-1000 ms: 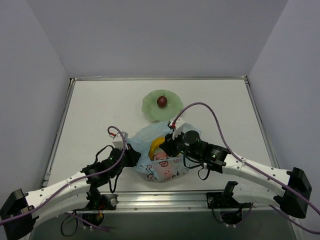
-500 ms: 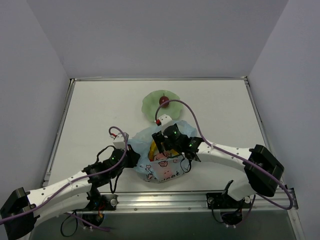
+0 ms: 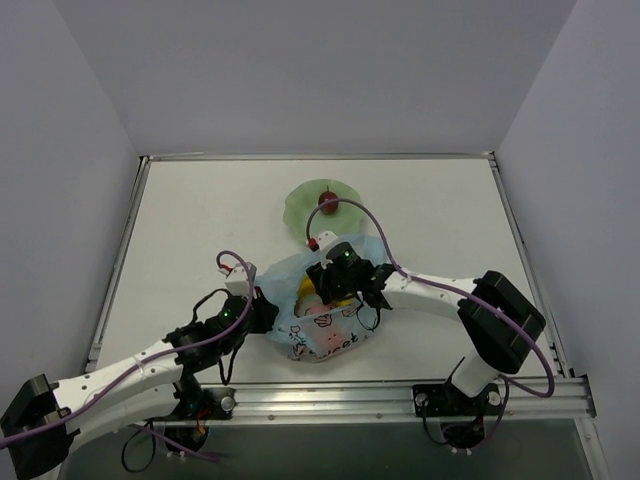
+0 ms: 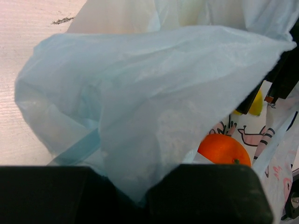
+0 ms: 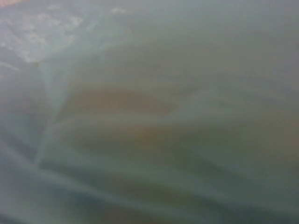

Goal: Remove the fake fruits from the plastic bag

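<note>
The light-blue plastic bag (image 3: 322, 325) with a cartoon print lies near the front middle of the table. My left gripper (image 3: 264, 309) is shut on the bag's left edge; in the left wrist view the film (image 4: 154, 107) is pinched between my jaws (image 4: 140, 189). An orange (image 4: 223, 150) and a bit of yellow banana (image 4: 256, 105) show inside the bag. My right gripper (image 3: 326, 287) is down in the bag's mouth, its fingertips showing in the left wrist view. The right wrist view shows only blurred plastic film (image 5: 149, 112). A small dark red-brown fruit (image 3: 326, 201) sits in the bowl.
The pale green scalloped bowl (image 3: 302, 214) stands just behind the bag. The right arm's purple cable (image 3: 372, 222) loops over the bowl's near side. A metal rail (image 3: 330, 398) runs along the table's front edge, and walls close in three sides.
My right arm has swung left and its gripper has gone deeper into the bag's mouth. My left gripper has kept its hold on the bag's edge.
</note>
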Available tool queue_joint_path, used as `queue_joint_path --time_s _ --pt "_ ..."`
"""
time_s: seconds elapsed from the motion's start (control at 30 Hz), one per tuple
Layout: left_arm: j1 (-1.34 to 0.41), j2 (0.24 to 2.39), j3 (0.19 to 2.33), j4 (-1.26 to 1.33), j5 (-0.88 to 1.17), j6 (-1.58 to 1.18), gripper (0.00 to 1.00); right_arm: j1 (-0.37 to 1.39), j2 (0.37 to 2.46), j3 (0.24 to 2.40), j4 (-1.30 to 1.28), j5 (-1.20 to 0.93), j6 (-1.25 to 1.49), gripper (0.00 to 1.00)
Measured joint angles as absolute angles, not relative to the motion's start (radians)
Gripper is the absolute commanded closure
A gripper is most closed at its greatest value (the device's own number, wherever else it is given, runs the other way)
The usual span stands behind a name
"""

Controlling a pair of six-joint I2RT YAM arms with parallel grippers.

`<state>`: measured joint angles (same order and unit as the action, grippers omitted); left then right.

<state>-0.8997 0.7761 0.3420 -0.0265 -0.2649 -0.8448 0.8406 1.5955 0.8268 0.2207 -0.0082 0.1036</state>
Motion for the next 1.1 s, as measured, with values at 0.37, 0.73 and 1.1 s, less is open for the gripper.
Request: queue_joint_path --time_s 0.37,0.73,1.1 --pt "-0.894 0.8 0.36 -0.015 -0.265 -0.843 0.98 0.922 1.366 0.802 0.204 0.094 0.131 0.95" --pt "-0.894 0.798 0.5 0.0 -0.347 -0.82 0.98 1.04 1.101 0.657 0.21 0.215 0.241 1.0" --pt "-0.892 0.696 0.507 -0.081 -0.456 -0.833 0.98 1.13 1.144 0.641 0.123 0.454 0.426 1.0"
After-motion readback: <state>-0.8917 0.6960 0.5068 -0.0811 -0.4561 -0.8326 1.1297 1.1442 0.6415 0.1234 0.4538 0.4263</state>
